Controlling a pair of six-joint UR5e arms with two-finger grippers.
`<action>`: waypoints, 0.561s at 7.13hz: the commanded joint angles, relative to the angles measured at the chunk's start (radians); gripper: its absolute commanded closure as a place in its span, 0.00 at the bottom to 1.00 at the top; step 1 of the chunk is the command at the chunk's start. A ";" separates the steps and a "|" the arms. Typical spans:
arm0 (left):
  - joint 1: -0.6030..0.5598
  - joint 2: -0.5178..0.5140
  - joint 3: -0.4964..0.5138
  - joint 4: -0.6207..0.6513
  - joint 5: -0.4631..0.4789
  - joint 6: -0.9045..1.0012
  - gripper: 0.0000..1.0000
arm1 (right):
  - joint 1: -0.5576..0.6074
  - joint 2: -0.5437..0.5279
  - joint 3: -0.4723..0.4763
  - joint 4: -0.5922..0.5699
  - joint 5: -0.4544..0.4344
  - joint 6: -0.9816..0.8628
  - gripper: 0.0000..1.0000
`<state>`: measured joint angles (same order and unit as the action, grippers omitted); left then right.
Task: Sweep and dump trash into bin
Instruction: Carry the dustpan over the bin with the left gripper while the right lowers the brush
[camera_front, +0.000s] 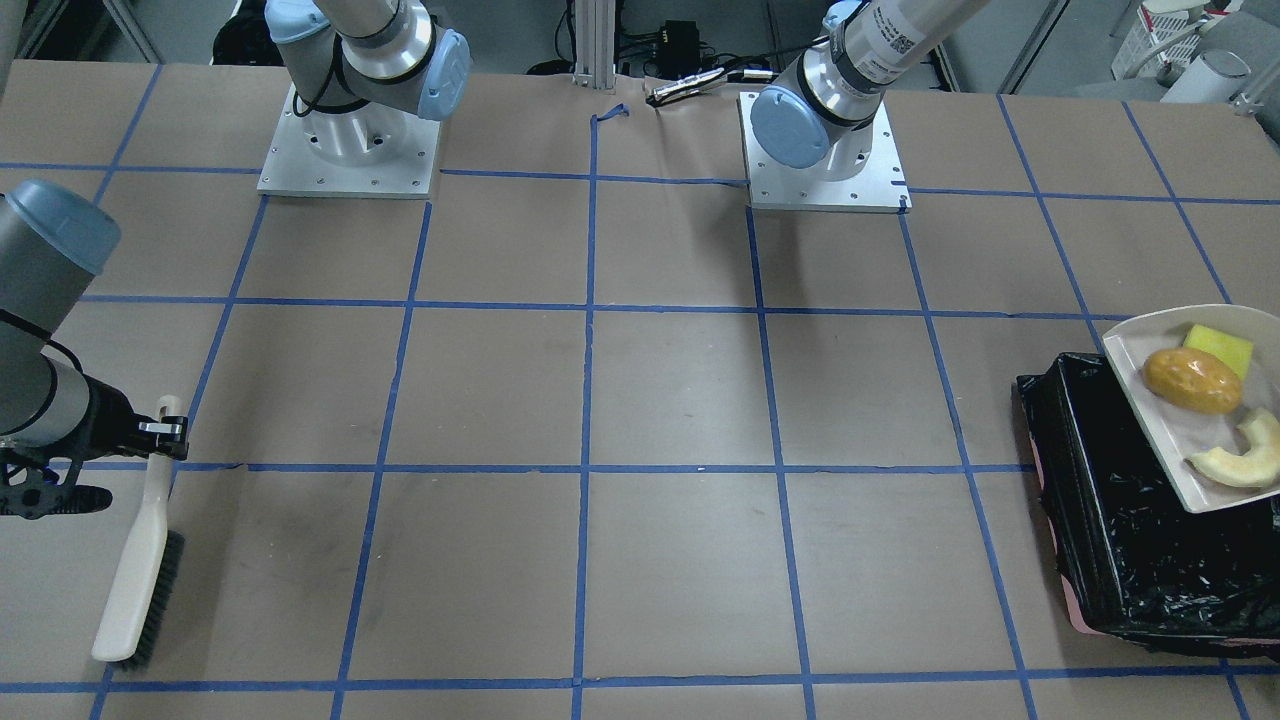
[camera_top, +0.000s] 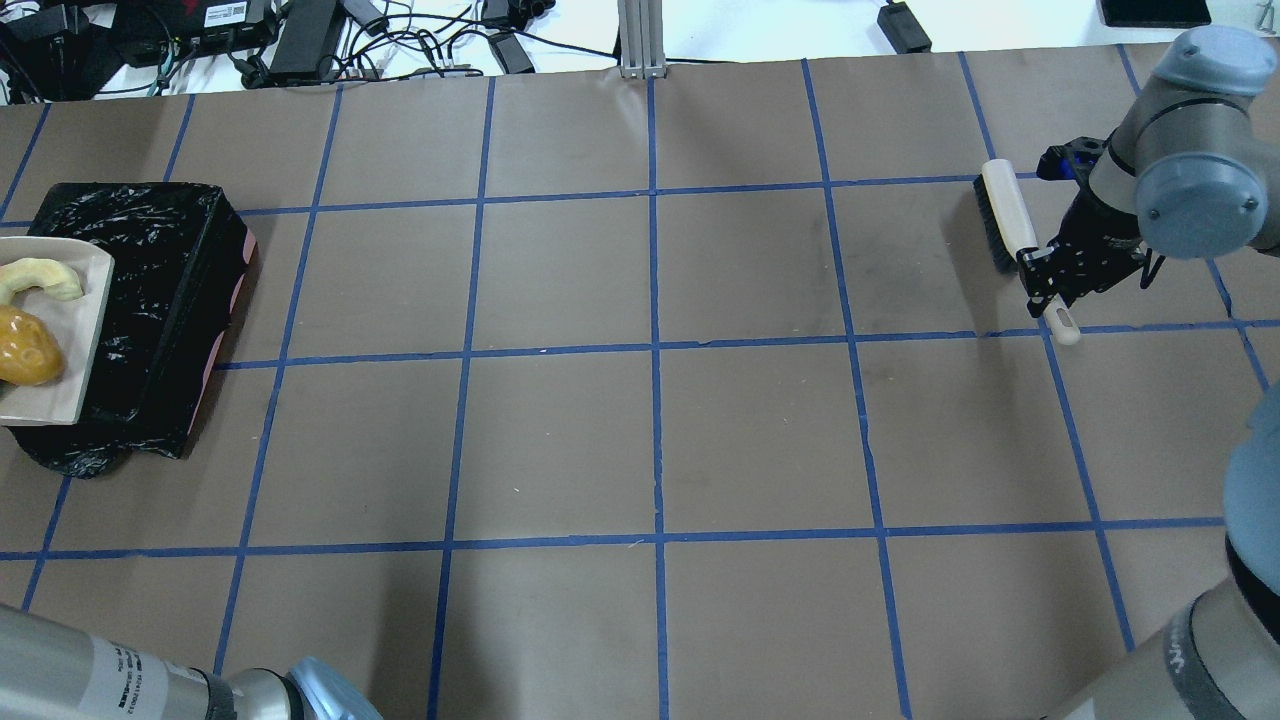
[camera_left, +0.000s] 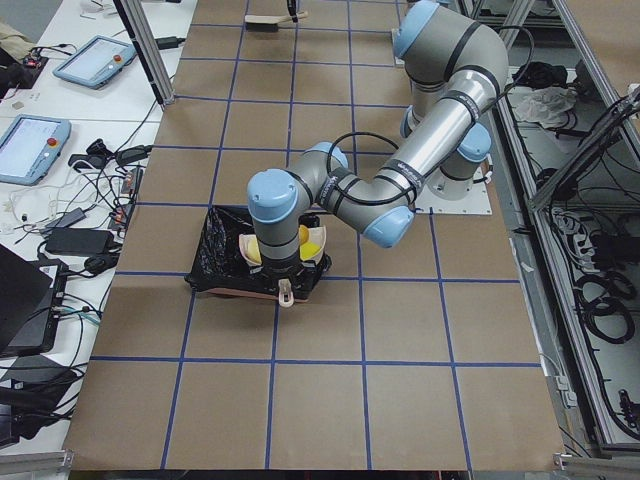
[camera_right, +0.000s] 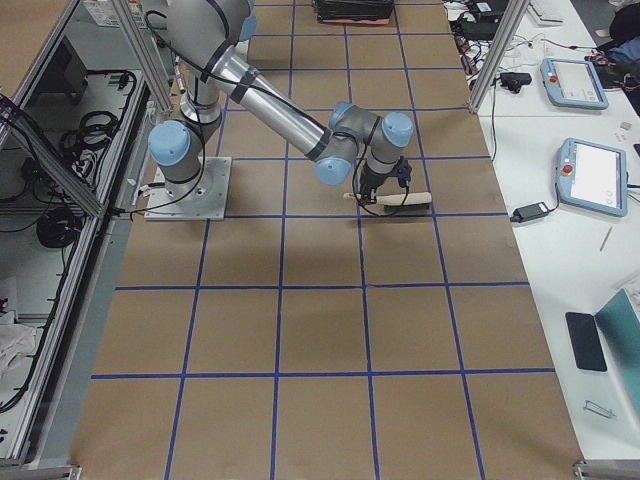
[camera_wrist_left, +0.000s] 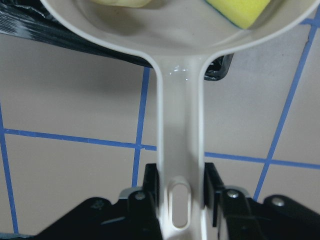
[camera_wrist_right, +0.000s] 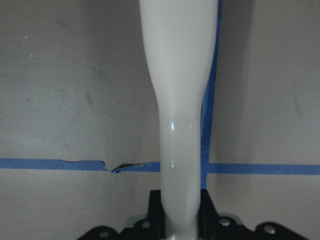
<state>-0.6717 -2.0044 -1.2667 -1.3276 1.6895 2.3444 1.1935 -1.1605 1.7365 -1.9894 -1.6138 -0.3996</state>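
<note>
A wide table (camera_front: 680, 400) covered in brown paper and marked off by a grid of blue tape fills every view, with cables and tablets along its edges.

The left arm (camera_left: 440, 130) bends out from its base to the table's left end. The right arm (camera_top: 1190, 190) reaches to the opposite end, well apart from it.

The bin (camera_front: 1130, 530), a rectangular box lined with crinkly black plastic and showing a pink rim at its base, stands on the table at the robot's left end.

Over the bin's open top hangs the beige dustpan (camera_front: 1135, 350), part of it beyond the frame's edge. The left gripper (camera_wrist_left: 180, 187) is clenched on the pan's long handle, one finger pressed against each side.

The brush (camera_front: 135, 570), cream-backed with dark bristles, sits low at the table's right end with its head pointing away from the robot. The right gripper (camera_wrist_right: 180, 205) is clamped around its narrow handle. Whether the bristles touch the paper cannot be told.

All three pieces of trash lie inside the dustpan. The pale melon slice (camera_front: 1245, 455) curls near the pan's front lip. The golden-brown potato (camera_front: 1192, 380) lies in the middle. The yellow block (camera_front: 1220, 347) sits just behind the potato, toward the handle end.
</note>
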 joint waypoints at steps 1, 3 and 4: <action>-0.003 -0.008 0.016 0.002 0.045 0.033 1.00 | 0.000 0.001 0.000 0.001 0.000 0.001 0.53; -0.022 -0.023 0.047 0.001 0.076 0.038 1.00 | 0.000 -0.002 -0.003 -0.002 -0.001 0.002 0.17; -0.047 -0.027 0.053 0.001 0.140 0.038 1.00 | 0.000 -0.005 -0.011 -0.002 -0.004 0.002 0.00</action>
<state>-0.6945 -2.0241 -1.2269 -1.3264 1.7743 2.3805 1.1934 -1.1628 1.7327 -1.9900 -1.6158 -0.3978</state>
